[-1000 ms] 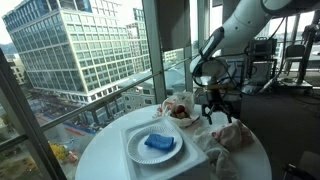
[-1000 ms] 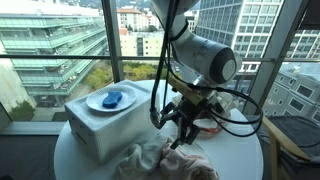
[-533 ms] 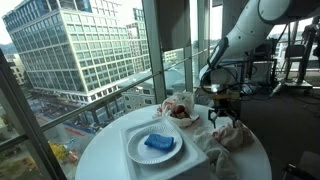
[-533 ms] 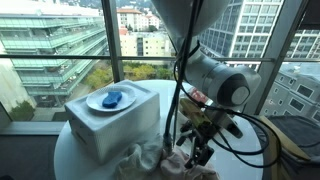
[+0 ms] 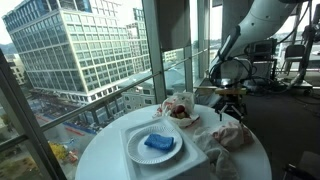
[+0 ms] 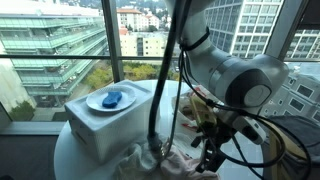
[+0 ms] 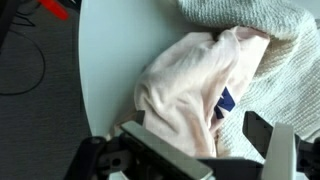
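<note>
Lying crumpled near the bench's [image 7: 105,60] edge, the pink cloth [image 7: 188,88] is judged soft, light and limp — best pinched at a raised fold; the jaws are held open above it.

Likely high-rise office or lab: floor-to-ceiling windows [image 5: 178,30], city towers [image 5: 70,45] outside, round white table [image 5: 95,160], equipment stands [image 5: 297,60] behind.

White arm [image 5: 262,18], black pincer [image 5: 231,106], cables [image 6: 158,100]
</note>
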`<action>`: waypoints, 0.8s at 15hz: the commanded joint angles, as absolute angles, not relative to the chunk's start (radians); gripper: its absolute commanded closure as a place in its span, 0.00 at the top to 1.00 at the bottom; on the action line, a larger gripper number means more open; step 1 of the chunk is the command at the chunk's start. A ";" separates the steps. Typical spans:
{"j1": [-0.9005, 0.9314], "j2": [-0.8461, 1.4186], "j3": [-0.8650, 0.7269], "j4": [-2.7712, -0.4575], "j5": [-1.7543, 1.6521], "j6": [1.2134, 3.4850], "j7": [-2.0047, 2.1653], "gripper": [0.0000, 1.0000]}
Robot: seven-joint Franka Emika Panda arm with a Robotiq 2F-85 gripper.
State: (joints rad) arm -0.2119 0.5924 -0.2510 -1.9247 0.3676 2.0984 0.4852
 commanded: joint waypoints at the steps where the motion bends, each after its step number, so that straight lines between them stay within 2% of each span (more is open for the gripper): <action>1: -0.189 0.534 -0.268 -2.000 0.361 2.205 0.557 1.00; 9: -0.139 0.619 -0.282 -1.996 0.274 2.352 0.710 1.00; 10: -0.132 0.626 -0.286 -1.996 0.257 2.361 0.726 0.84; 12: -0.120 0.635 -0.293 -1.997 0.225 2.368 0.753 0.66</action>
State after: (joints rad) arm -0.1545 0.6280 -0.2659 -1.9913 0.2719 2.3399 0.6986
